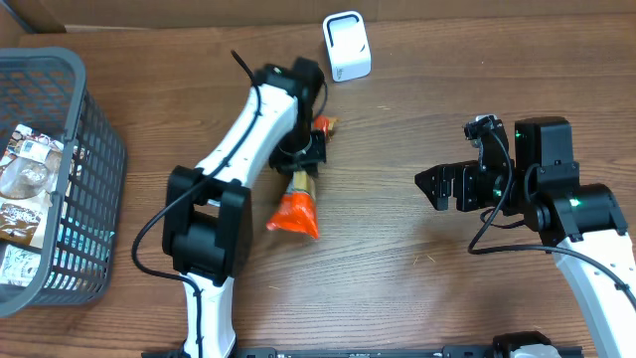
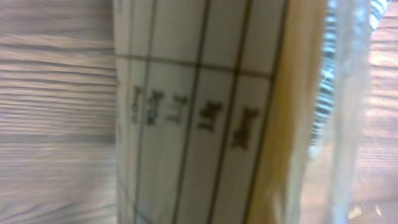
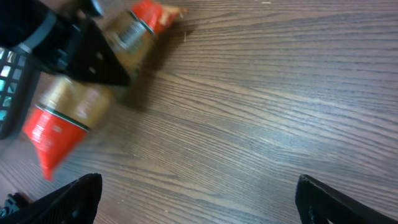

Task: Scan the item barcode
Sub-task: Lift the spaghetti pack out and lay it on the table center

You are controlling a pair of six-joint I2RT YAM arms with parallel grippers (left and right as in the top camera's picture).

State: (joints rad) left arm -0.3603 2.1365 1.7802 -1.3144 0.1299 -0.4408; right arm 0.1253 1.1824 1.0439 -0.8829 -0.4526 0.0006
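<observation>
Packet wrapper fills the middle of the left wrist view: the snack packet shows a pale table of printed lines and blurred words, and at its right side are dark stripes that look like a barcode, too blurred to read. From overhead this packet lies lengthwise near the middle of the wooden table, with a tan middle and orange-red ends. The left gripper is clamped across its upper part; whether the packet rests on the wood I cannot tell. The white scanner stands at the far edge of the table, near the packet's upper end but apart from it.

The grey mesh basket stands at the left edge, well apart from the packet. It holds several flat packets in brown and white wrappers.

The right gripper is over bare wood to the right with its fingers spread wide and nothing between them
</observation>
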